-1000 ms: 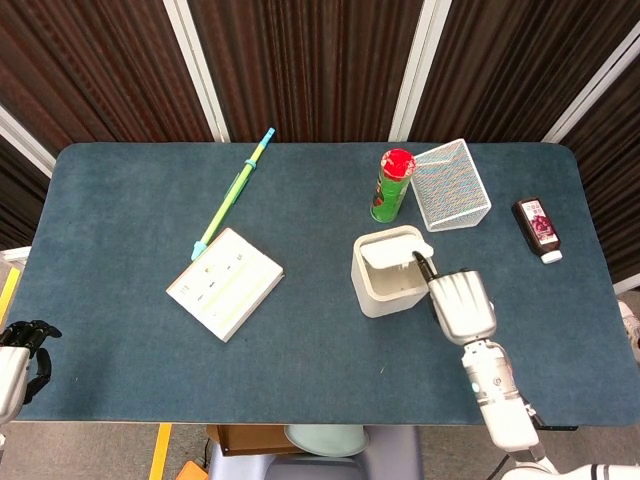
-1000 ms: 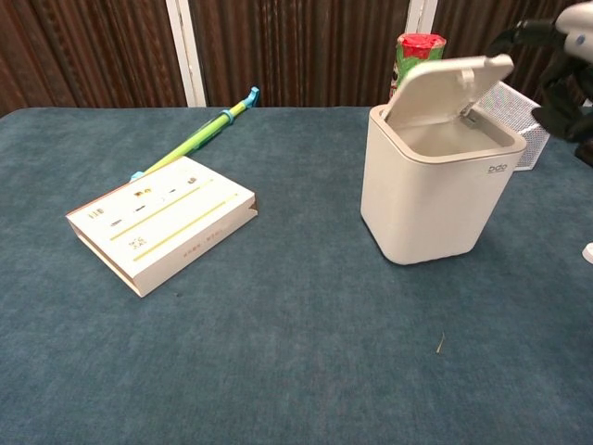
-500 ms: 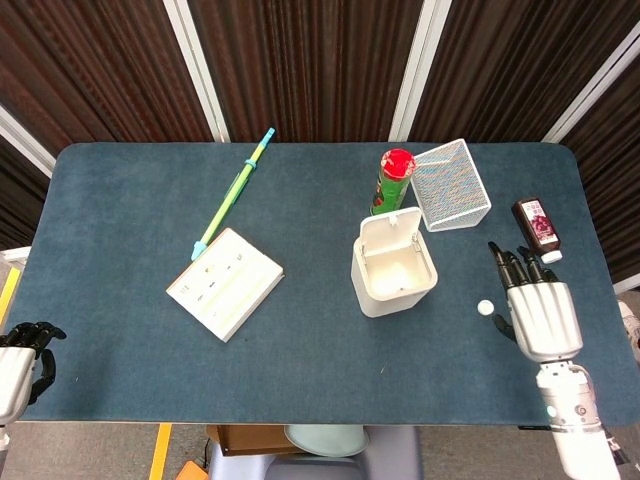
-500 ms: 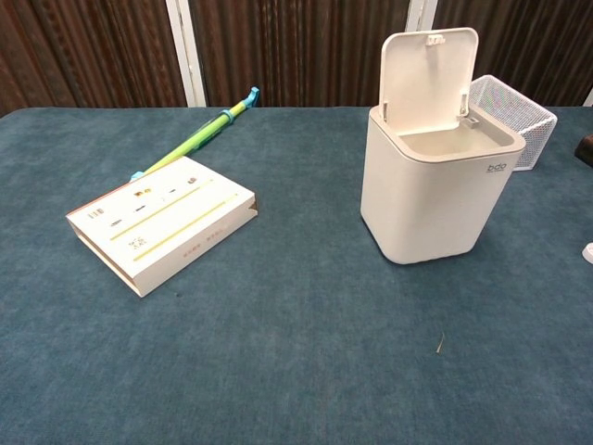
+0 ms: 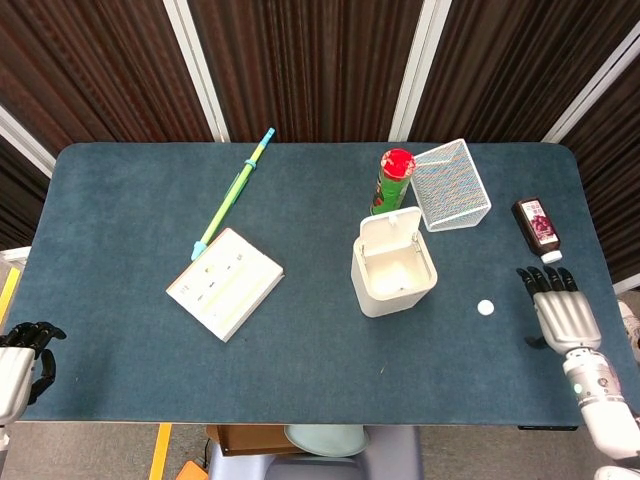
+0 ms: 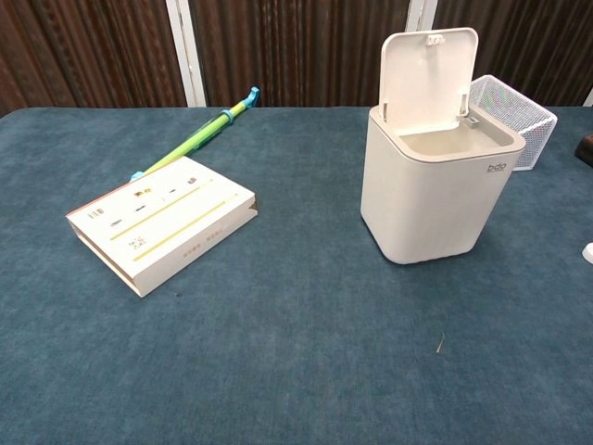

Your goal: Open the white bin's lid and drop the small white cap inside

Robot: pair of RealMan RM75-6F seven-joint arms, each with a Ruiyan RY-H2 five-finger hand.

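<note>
The white bin [image 5: 393,272] [image 6: 434,193] stands right of the table's middle with its lid [image 5: 393,224] [image 6: 430,74] swung upright and the inside exposed. The small white cap [image 5: 485,307] lies on the blue cloth to the bin's right; in the chest view only its edge [image 6: 588,251] shows at the frame border. My right hand [image 5: 564,314] hovers right of the cap near the table's right edge, fingers stretched out and holding nothing. My left hand [image 5: 20,361] sits off the table's front left corner with fingers curled in, empty.
A green can with a red top [image 5: 392,184] and a white wire basket [image 5: 451,186] stand behind the bin. A dark bottle [image 5: 537,227] lies at the right edge. A box [image 5: 224,283] and a green-blue pen [image 5: 233,193] lie to the left.
My right hand let go of the lid, which swung fully upright, then drew back to the right past the cap toward the table's edge. The left hand stayed put.
</note>
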